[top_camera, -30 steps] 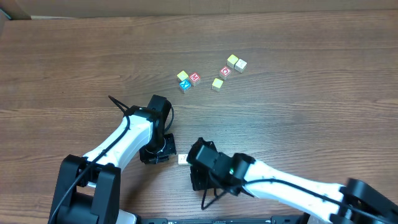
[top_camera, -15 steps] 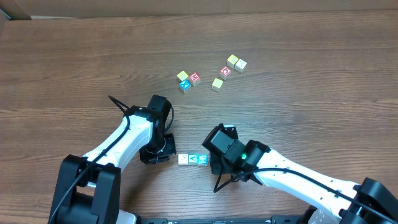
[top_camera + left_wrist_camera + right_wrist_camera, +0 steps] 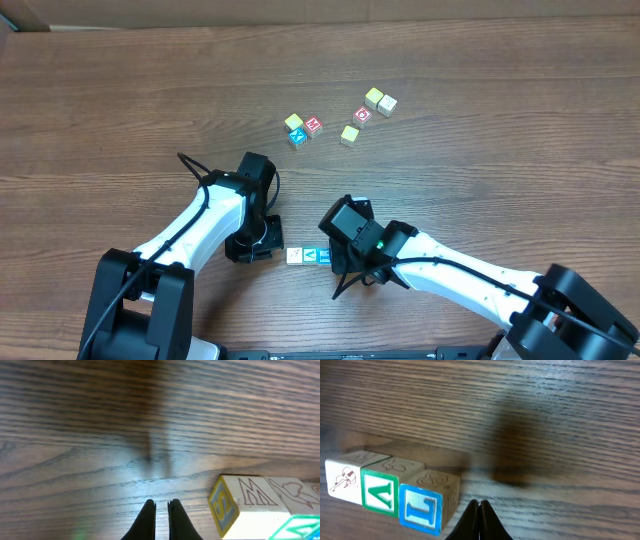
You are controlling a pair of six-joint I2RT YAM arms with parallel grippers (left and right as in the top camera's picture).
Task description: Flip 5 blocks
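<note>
Three blocks lie in a touching row near the table's front: a white one [image 3: 293, 256], a green-framed one [image 3: 310, 256] and a blue-framed one [image 3: 324, 256]. In the right wrist view they show as white [image 3: 345, 481], green [image 3: 380, 492] and blue [image 3: 422, 508]. My right gripper [image 3: 479, 504] is shut and empty, just right of the blue block, low over the table [image 3: 340, 264]. My left gripper [image 3: 161, 505] is shut on nothing, left of the white block [image 3: 240, 505], at the row's left end [image 3: 270, 250]. Several more blocks lie farther back [image 3: 313, 125].
The far blocks form two loose groups, one around a yellow-topped block [image 3: 294, 122] and one around a red-framed block [image 3: 363, 114]. A black cable [image 3: 190, 165] sticks out from the left arm. The wooden table [image 3: 500, 170] runs wide on all sides.
The right arm pulled back to the right off the row, uncovering the green and blue blocks, then edged slightly left. The left arm stayed still.
</note>
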